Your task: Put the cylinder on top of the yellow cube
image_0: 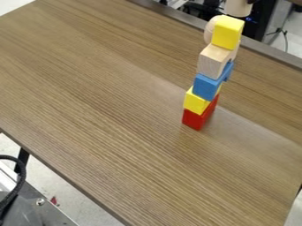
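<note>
A tall stack stands on the table toward the right, with a yellow cube [228, 32] at its top. Above the cube, slightly to its right and apart from it, a light wooden cylinder [238, 8] hangs at the view's top edge. My gripper [240, 1] is shut on the cylinder, mostly cut off by that edge. Beneath the yellow cube come a plain wooden block [213, 61], a blue block [206, 86], another yellow block [196, 101] and a red block [193, 119] at the bottom. A rounded wooden piece [210, 29] shows behind the top cube's left side.
The brown wood-grain table [112, 101] extends left of and in front of the stack. Its dark far rim [272, 54] passes behind the tower. Black equipment and cables stand beyond that rim, and a metal frame [41, 202] with a black cable is at the lower left.
</note>
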Controlling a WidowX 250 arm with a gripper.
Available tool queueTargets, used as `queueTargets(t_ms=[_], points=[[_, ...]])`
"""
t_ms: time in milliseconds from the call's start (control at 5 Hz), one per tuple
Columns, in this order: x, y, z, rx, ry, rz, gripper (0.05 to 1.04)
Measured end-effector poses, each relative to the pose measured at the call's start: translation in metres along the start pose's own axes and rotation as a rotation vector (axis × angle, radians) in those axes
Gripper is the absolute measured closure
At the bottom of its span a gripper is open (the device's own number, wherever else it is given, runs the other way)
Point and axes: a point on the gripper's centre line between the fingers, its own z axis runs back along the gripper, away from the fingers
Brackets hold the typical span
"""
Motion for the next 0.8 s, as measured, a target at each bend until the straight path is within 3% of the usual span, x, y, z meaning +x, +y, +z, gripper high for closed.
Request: queueTargets(t_ms=[800], points=[[0.0117,0.0024,-0.0134,-0.007,0.029,-0.017,0.567]])
